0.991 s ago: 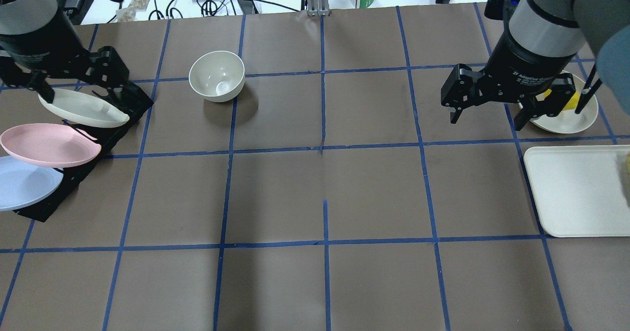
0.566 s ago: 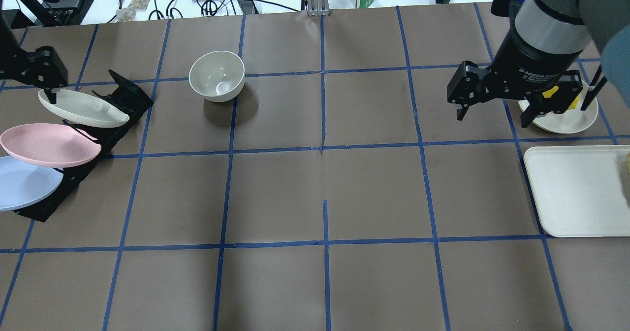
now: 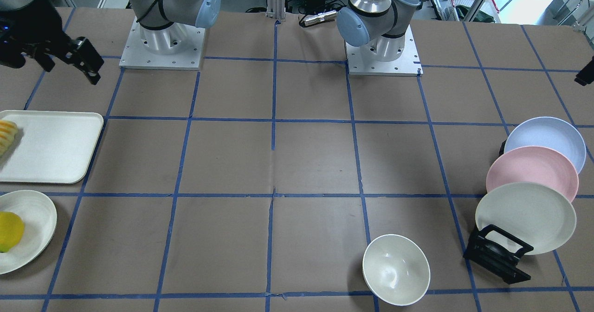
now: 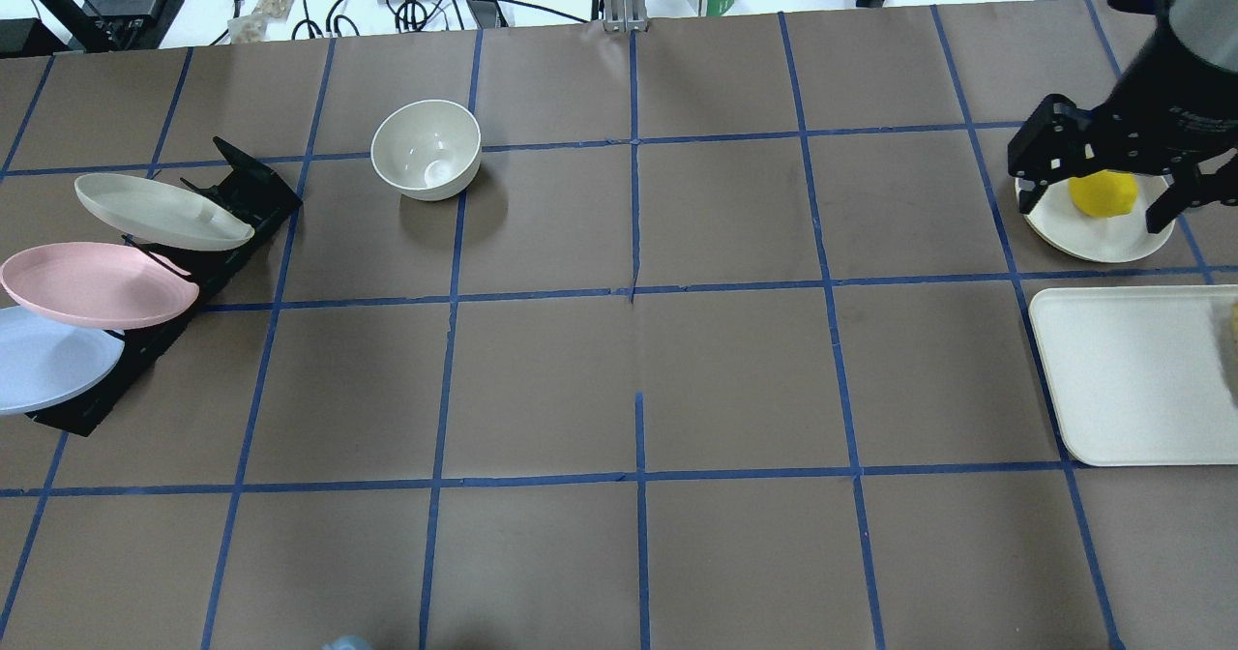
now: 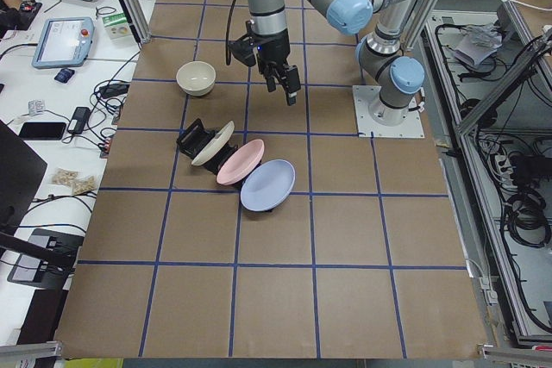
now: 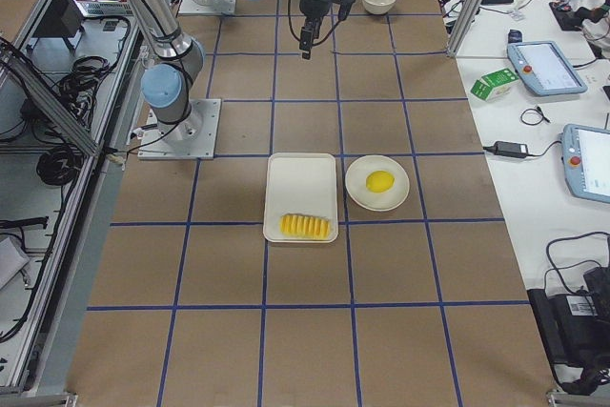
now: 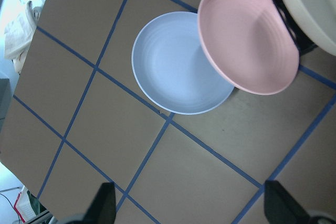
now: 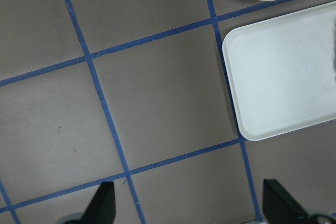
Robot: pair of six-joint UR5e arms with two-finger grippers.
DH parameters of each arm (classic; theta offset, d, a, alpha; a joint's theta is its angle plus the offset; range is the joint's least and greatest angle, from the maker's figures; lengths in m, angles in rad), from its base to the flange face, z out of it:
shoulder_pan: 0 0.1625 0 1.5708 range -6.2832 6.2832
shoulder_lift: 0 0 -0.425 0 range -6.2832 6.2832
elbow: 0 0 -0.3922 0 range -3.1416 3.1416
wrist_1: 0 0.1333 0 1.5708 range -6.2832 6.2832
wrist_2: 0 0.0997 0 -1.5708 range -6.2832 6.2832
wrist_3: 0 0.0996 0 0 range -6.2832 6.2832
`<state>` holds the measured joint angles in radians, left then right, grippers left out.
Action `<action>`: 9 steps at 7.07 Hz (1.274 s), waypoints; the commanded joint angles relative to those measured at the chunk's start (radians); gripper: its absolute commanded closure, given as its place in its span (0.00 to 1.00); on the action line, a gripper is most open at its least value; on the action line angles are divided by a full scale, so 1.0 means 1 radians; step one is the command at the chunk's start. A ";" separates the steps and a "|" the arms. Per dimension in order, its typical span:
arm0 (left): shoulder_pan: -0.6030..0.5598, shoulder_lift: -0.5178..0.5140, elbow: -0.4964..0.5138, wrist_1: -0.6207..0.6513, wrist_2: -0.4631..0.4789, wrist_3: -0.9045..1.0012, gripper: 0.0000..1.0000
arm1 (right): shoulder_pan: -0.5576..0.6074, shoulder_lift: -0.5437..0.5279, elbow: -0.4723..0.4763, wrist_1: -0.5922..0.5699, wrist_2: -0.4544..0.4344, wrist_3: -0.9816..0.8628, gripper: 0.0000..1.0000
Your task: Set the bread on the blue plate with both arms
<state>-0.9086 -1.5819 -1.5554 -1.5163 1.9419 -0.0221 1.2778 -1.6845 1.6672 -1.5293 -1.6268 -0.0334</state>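
Overhead exterior shows right hand (image 4: 1103, 181) released, empty; bread (image 4: 1234, 321) well apart on tray (image 4: 1122, 379).

The bread (image 6: 305, 227) is laid on the tray (image 6: 300, 178), beside a dish (image 6: 362, 195). Three plates (image 3: 524, 219) are racked at the table's (image 3: 301, 163) other end, a bowl (image 3: 396, 269) nearby.

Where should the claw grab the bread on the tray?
Likely mid-length, from straight above, closing across the narrow width of the bread. It lies flat along one end edge of the tray, with both long sides exposed and its ridges running crosswise.
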 commanded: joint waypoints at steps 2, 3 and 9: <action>0.160 -0.151 -0.055 0.184 -0.080 -0.009 0.00 | -0.254 0.096 0.000 -0.054 -0.001 -0.292 0.00; 0.171 -0.188 -0.111 0.326 -0.112 -0.004 0.00 | -0.323 0.139 0.000 -0.078 -0.001 -0.339 0.00; 0.287 -0.245 -0.218 0.399 -0.127 0.061 0.17 | -0.546 0.409 0.002 -0.334 -0.039 -0.463 0.00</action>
<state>-0.6242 -1.8194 -1.7723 -1.1181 1.8166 0.0392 0.7687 -1.3215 1.6690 -1.8287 -1.6688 -0.4777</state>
